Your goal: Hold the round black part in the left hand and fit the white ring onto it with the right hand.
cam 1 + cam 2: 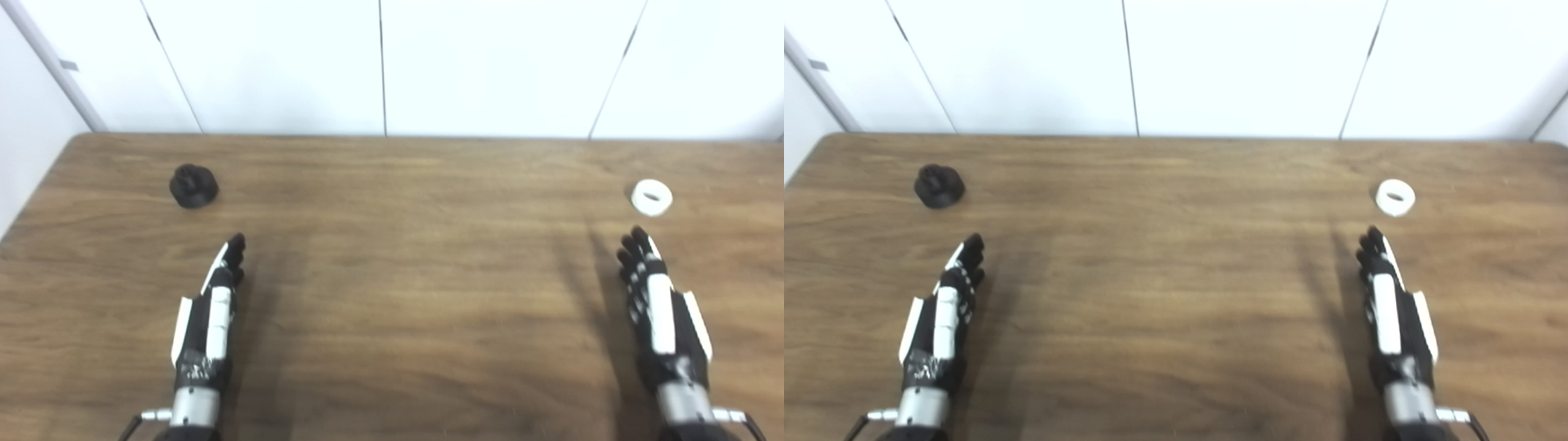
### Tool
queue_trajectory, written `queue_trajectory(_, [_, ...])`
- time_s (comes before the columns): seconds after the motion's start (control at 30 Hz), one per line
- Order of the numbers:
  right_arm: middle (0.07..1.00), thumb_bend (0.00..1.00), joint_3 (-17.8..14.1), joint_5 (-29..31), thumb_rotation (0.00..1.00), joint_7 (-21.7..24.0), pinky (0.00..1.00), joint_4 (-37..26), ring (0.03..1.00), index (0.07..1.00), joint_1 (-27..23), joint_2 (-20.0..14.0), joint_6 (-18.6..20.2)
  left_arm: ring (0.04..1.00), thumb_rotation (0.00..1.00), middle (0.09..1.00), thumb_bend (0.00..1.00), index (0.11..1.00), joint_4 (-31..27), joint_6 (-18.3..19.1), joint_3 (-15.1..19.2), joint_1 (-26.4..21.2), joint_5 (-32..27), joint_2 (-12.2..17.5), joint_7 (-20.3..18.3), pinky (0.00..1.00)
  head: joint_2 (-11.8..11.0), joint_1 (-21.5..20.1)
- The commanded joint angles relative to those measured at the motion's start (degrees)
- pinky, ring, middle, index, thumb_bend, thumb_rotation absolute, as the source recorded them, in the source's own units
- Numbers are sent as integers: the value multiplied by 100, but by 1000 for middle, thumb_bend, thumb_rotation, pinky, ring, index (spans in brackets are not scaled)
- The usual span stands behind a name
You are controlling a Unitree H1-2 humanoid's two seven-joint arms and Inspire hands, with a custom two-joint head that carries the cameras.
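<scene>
starting from the wooden table (392,294), we have both hands empty, fingers stretched straight and close together. the round black part (193,185) sits toward the table's far left, just beyond our left hand (211,312); the white ring (652,197) lies toward the far right, just past our right hand (658,306). neither is touched yet. we judge the reach comes first: we should open the left fingers wide, close around the part's sides so its raised top stays clear, and pinch the ring by its outer rim.
</scene>
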Motion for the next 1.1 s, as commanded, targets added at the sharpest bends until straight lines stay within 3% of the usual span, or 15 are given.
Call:
queue_trajectory(0.0, [974, 466, -4, 78, 1000, 66, 1000, -25, 972, 979, 172, -106, -292, 977, 890, 948, 516, 926, 92, -336, -28, 168, 56, -296, 87, 1000, -8, 24])
queue_trajectory(0.27, [979, 504, -14, 141, 1000, 132, 1000, 53, 981, 980, 155, -167, -288, 999, 942, 969, 466, 939, 197, -395, -214, 198, 207, -331, 103, 1000, -259, 318])
queue_trajectory(0.77, [981, 456, 0, 145, 1000, 267, 1000, 214, 988, 986, 123, -283, -477, 1000, 917, 980, 487, 952, 252, -375, -343, 192, 342, -395, 226, 1000, -375, 498])
queue_trajectory(0.9, [976, 482, -2, 181, 1000, 284, 1000, 247, 979, 978, 113, -280, -457, 1000, 865, 983, 515, 955, 186, -320, -346, 196, 458, -302, 238, 1000, -367, 460])
queue_trajectory(1.07, [960, 510, -6, 196, 1000, 284, 1000, 279, 959, 958, 109, -275, -497, 984, 746, 951, 623, 938, -138, 56, -232, 159, 979, -267, 476, 1000, -362, 434])
